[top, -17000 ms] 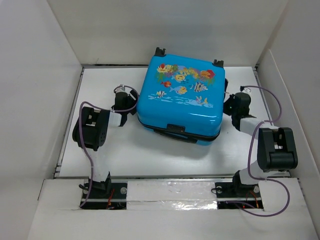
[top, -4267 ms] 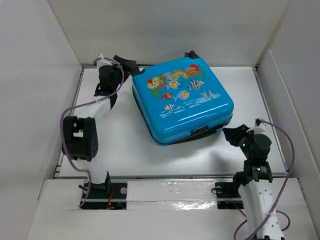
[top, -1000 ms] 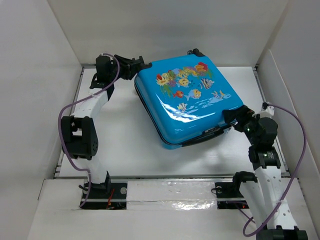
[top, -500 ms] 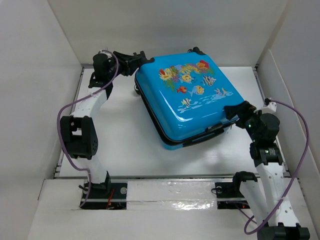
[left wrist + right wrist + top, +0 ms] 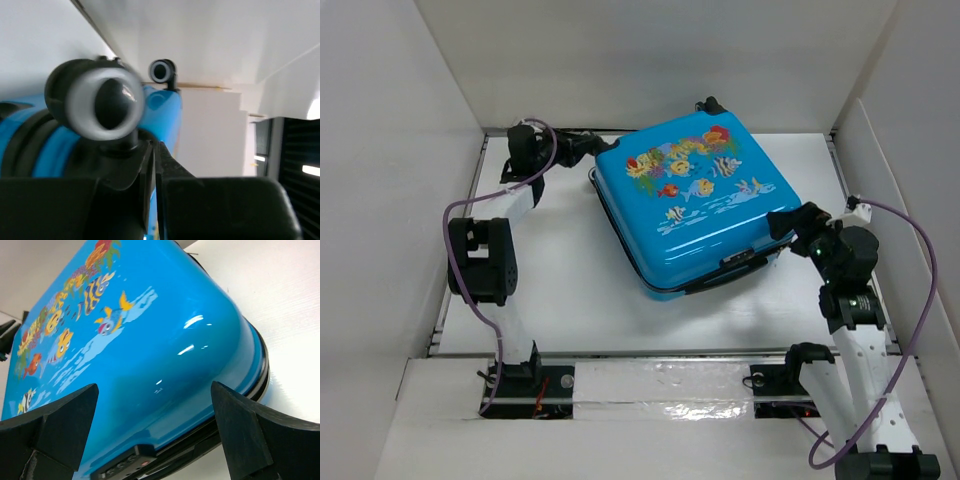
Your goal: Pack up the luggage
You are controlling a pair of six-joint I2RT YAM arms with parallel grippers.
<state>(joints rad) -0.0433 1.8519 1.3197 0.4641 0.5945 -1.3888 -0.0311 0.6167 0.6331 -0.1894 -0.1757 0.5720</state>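
The luggage [image 5: 695, 200], a shut bright-blue case with a fish print, lies flat and skewed in the middle of the table. My left gripper [image 5: 582, 148] is at its far left corner. In the left wrist view my left gripper [image 5: 154, 150] shows only a hair-thin slit, with nothing seen in it. A black wheel [image 5: 97, 102] looms just above the fingertips and a second wheel [image 5: 162, 71] sits farther off. My right gripper [image 5: 790, 222] is at the near right corner. Seen from its wrist, my right gripper [image 5: 154, 390] stands wide open astride the luggage [image 5: 150, 330], above the lock [image 5: 125, 462].
White walls [image 5: 400, 200] close in the table [image 5: 570, 290] on the left, back and right. Purple cables [image 5: 910, 260] loop off both arms. The low front ledge [image 5: 660, 385] carries the arm bases.
The left jaws have closed down to a slit and the left gripper has risen towards the luggage's wheel corner. The luggage has turned markedly. The right gripper has moved up and across.
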